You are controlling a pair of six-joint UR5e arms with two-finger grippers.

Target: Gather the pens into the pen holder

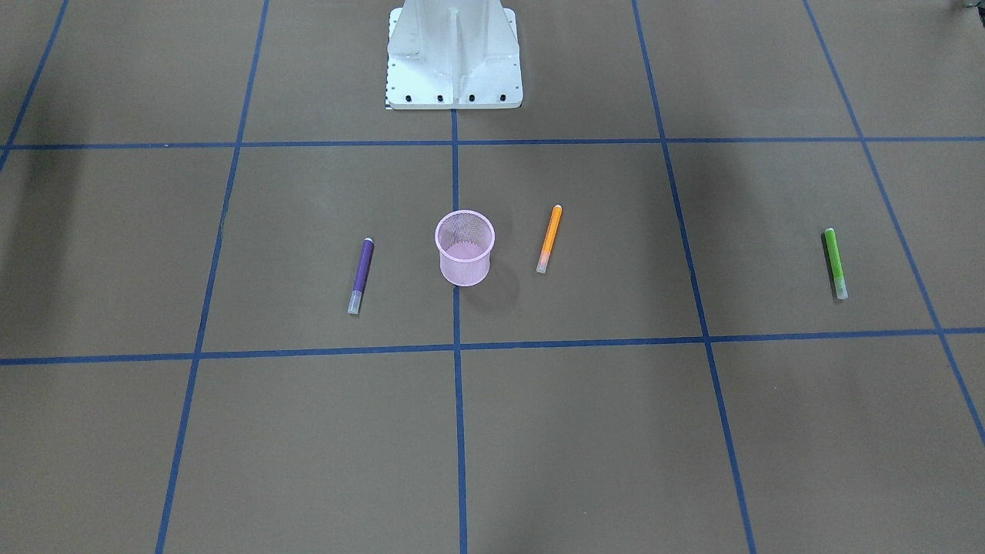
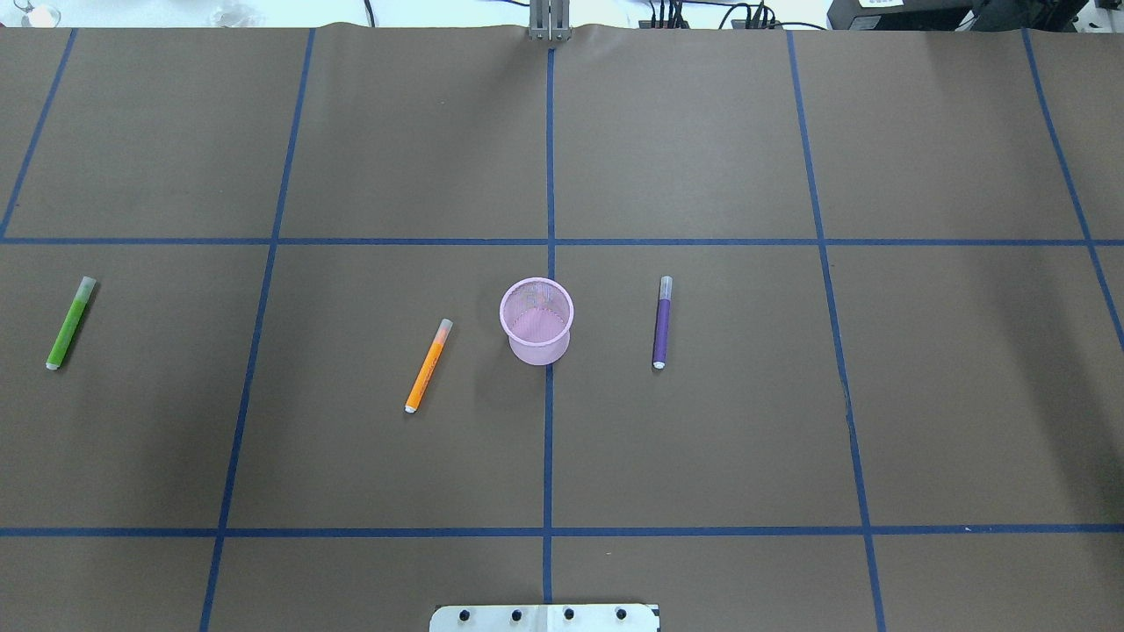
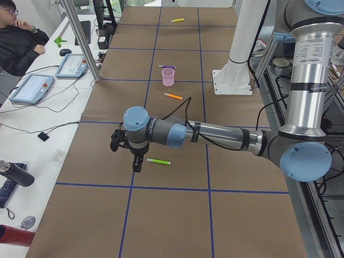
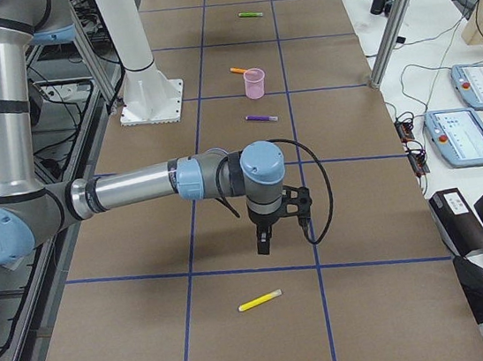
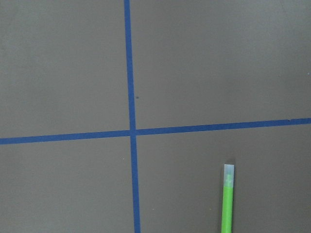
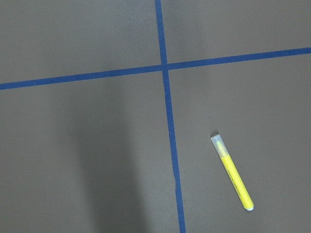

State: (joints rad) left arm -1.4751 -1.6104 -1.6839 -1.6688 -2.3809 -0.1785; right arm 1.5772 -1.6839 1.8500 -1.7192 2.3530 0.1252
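Note:
The pink mesh pen holder [image 2: 536, 320] stands upright at the table's middle and looks empty. The orange pen [image 2: 428, 365] lies to its left and the purple pen [image 2: 662, 322] to its right. The green pen [image 2: 70, 322] lies far left; its capped end shows in the left wrist view [image 5: 227, 199]. A yellow pen [image 6: 233, 172] lies at the table's right end. My left gripper [image 3: 137, 163] hangs over the table beside the green pen [image 3: 158, 161]. My right gripper [image 4: 263, 242] hangs near the yellow pen [image 4: 260, 301]. Both are open.
The white robot base [image 1: 454, 58] stands behind the holder. A seated operator [image 3: 21, 37], teach pendants [image 4: 471, 132] and cables are on the side bench past the aluminium posts [image 4: 395, 27]. Blue tape lines grid the brown table.

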